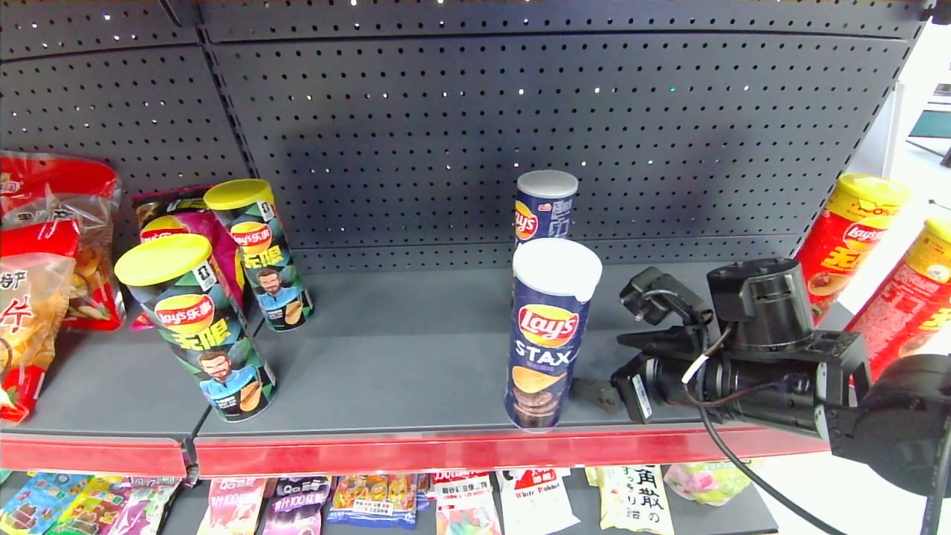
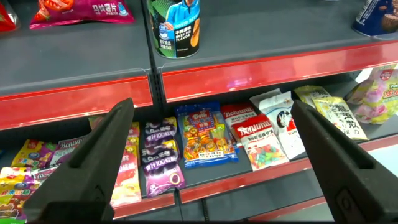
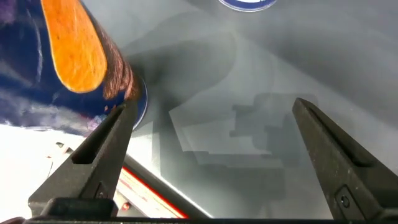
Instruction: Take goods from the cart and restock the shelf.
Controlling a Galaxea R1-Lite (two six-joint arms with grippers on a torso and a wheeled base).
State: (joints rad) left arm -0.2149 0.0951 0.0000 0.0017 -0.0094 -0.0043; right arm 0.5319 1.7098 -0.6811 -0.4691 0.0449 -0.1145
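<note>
**Item 1. Front blue crisp canister** (image 1: 548, 334). It stands upright on the grey shelf (image 1: 416, 349) with its white lid on and its label turned outward, close behind the red front rail (image 1: 475, 449). It is directly ahead of the rear blue crisp canister (image 1: 544, 204), so the two make one file running back toward the pegboard. I judge this to be the restocked piece, set forward where a shopper can read and reach it.

**Item 2. My right tool** (image 1: 603, 368). It sits level with the shelf deck, just beside the front canister's foot on its right. The fingers are spread wide and carry nothing. My wrist view puts the canister's lower wall next to one finger (image 3: 118, 134); I cannot tell whether they touch. The canister rests on its own base, so I read the spread as a let-go posture, wide enough to draw clear. The risk is a brush from that near finger, which could tip the canister over the rail.

**Item 3. My left tool** (image 2: 212, 106). Its fingers are apart and empty, and it hangs before the lower shelf (image 2: 249, 180) of sweet packets (image 2: 205, 134), well apart from the blue file. I judge it is kept low to leave the right arm room.

**Item 4. Neighbouring stock.** Two yellow-lidded canisters (image 1: 197, 327) stand staggered at the left beside the snack bags (image 1: 44, 245). Red canisters (image 1: 847, 230) stand at the right end. Each kind keeps its own bay, and the blue file stands in the open stretch between them.
</note>
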